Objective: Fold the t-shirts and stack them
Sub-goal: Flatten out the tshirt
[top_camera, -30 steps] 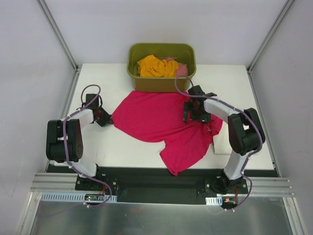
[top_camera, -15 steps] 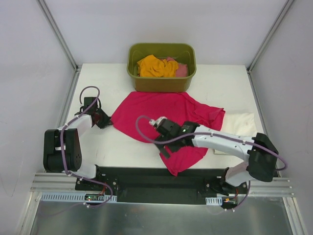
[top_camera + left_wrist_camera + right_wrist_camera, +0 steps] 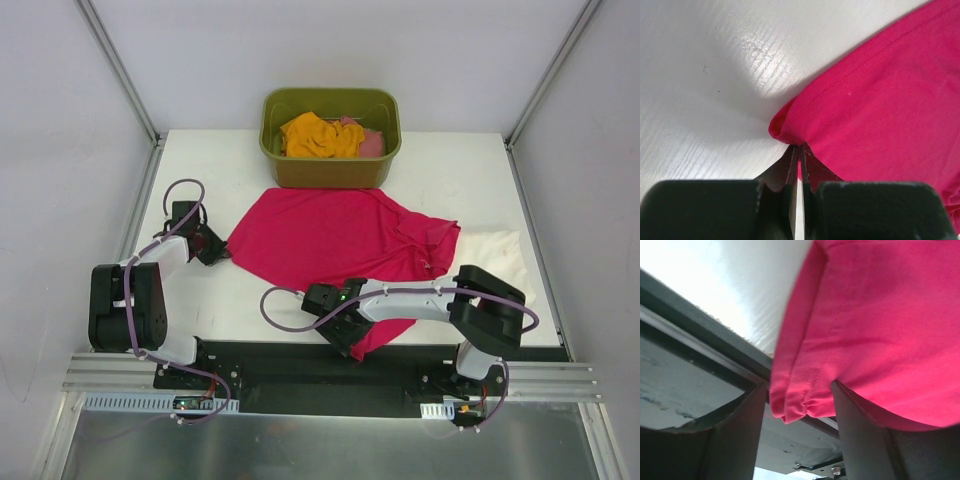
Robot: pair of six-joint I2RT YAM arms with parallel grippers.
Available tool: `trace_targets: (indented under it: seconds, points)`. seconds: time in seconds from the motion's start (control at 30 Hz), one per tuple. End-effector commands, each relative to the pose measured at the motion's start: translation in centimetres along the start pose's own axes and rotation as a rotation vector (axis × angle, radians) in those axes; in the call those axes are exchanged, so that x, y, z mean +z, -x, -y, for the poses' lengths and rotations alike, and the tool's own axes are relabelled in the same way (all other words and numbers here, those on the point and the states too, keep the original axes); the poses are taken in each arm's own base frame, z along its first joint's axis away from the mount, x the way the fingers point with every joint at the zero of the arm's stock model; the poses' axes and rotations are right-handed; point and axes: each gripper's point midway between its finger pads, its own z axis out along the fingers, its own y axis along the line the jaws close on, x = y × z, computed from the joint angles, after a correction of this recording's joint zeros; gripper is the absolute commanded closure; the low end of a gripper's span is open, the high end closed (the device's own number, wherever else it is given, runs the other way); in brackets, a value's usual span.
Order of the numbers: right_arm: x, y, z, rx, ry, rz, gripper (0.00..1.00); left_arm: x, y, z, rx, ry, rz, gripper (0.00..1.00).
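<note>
where the two fingers of the left gripper (image 3: 799, 152) press together, they pinch a folded corner of the soft crimson-pink cloth t-shirt (image 3: 330, 240), at the garment's 9 o'clock point. the right gripper (image 3: 797, 390) has its fingers apart, one on each side of the shirt's stitched hem. the hem lies between them unclamped at the garment's 6 o'clock end, above the dark metal rail (image 3: 690, 335) along the near edge of the white table (image 3: 200, 160). the shirt lies spread across the table's centre. just beside its 3 o'clock sleeve lies the cream-white cloth t-shirt (image 3: 495, 252). at 12 o'clock, the olive-green plastic tub (image 3: 330, 172) holds the crumpled orange t-shirt (image 3: 318, 137) and the salmon-pink t-shirt (image 3: 372, 143).
</note>
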Motion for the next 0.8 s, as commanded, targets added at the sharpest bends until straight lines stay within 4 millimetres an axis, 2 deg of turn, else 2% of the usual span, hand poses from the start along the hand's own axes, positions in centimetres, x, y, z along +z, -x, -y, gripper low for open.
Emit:
trace_targets:
  seconds: [0.0,0.07,0.2,0.27,0.33,0.37,0.47,0.53,0.63,0.67,0.7,0.73,0.77]
  points:
    - [0.8,-0.2,1.1,0.058,-0.084,-0.010,0.51,-0.5,0.4,0.2,-0.010,-0.016,0.032,1.00]
    - [0.7,-0.4,2.5,0.071,-0.169,-0.011,0.55,-0.6,0.4,0.4,-0.008,-0.019,0.035,1.00]
    - [-0.2,0.1,5.2,0.131,-0.305,0.033,0.86,-0.8,0.7,0.7,-0.007,-0.027,0.045,1.00]
    - [-1.3,0.7,6.0,0.148,-0.329,0.080,0.88,-1.0,1.0,0.8,-0.002,-0.029,0.057,1.00]
    - [-2.3,1.3,6.8,0.161,-0.342,0.119,0.95,-1.1,1.1,1.0,-0.001,-0.036,0.061,1.00]
    - [-3.5,1.8,7.1,0.173,-0.335,0.163,0.99,-1.3,1.3,1.2,0.001,-0.043,0.071,1.00]
    - [-5.9,2.8,8.3,0.206,-0.331,0.255,0.99,-1.7,1.5,1.7,0.035,-0.052,0.088,1.00]
    - [-7.2,3.2,9.7,0.242,-0.336,0.296,0.99,-1.8,1.2,2.0,0.062,-0.056,0.092,1.00]
    - [-8.5,3.4,12.9,0.313,-0.380,0.326,0.99,-2.3,1.3,2.7,0.092,-0.067,0.115,1.00]
    - [-9.3,3.8,14.7,0.345,-0.395,0.356,0.99,-2.8,1.8,3.4,0.097,-0.083,0.135,1.00]
    - [-9.9,4.1,15.7,0.361,-0.406,0.377,0.99,-3.2,2.2,3.8,0.098,-0.094,0.152,1.00]
    - [-11.3,4.9,16.5,0.382,-0.411,0.430,0.99,-3.5,2.0,4.7,0.114,-0.110,0.157,1.00]
    - [-12.4,5.5,18.0,0.388,-0.435,0.465,0.99,-4.6,2.7,6.2,0.126,-0.146,0.190,1.00]
